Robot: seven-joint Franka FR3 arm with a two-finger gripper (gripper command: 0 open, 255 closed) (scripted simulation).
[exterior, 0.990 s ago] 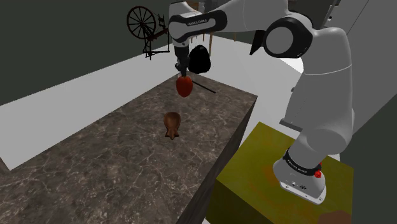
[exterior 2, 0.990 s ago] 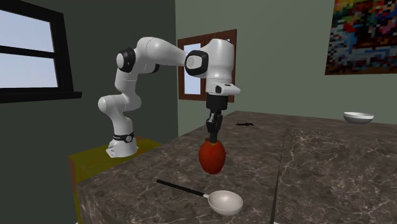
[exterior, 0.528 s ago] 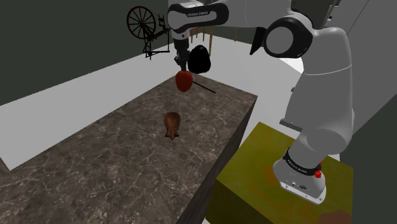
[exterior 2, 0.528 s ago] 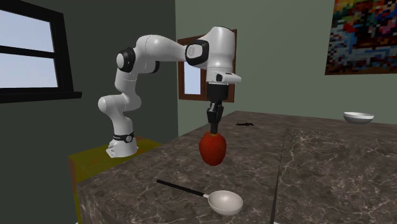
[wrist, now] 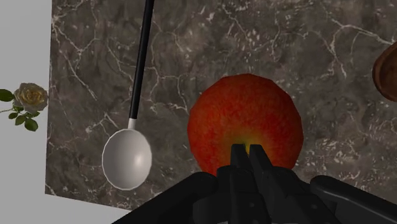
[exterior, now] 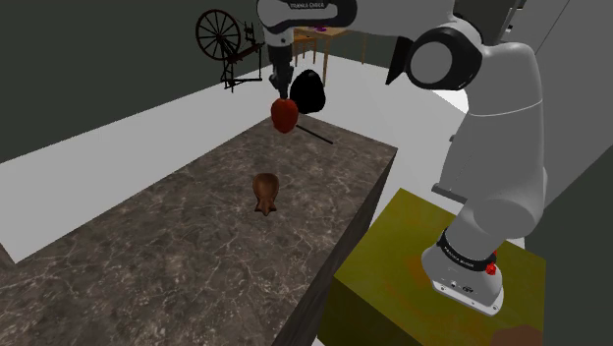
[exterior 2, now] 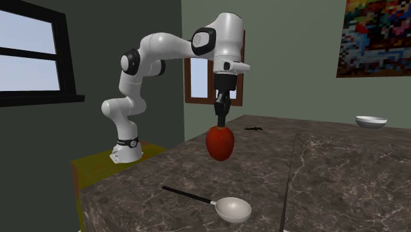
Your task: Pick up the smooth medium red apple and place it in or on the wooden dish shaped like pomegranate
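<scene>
A smooth red apple [exterior: 284, 114] [exterior 2: 220, 142] hangs in the air above the far end of the dark marble table [exterior: 196, 246]. My gripper [exterior: 282, 94] [exterior 2: 222, 119] [wrist: 248, 151] is shut on its top, fingers pointing straight down and nearly together. In the wrist view the apple [wrist: 245, 127] sits right under the fingertips. The brown wooden pomegranate-shaped dish [exterior: 266, 192] lies on the table nearer the shoulder camera than the apple, with nothing in it; its rim [wrist: 387, 73] peeks in at the wrist view's edge.
A long-handled ladle [exterior 2: 234, 209] [wrist: 127, 159] lies on the table beside the apple's spot. A white bowl [exterior 2: 371, 121] stands at the second exterior view's far right. A spinning wheel [exterior: 224, 44] is on the floor beyond the table. My yellow stand [exterior: 413, 265] adjoins the table.
The gripper has risen steadily with the apple held in it, lifting it further above the table. The dish and the ladle have stayed put.
</scene>
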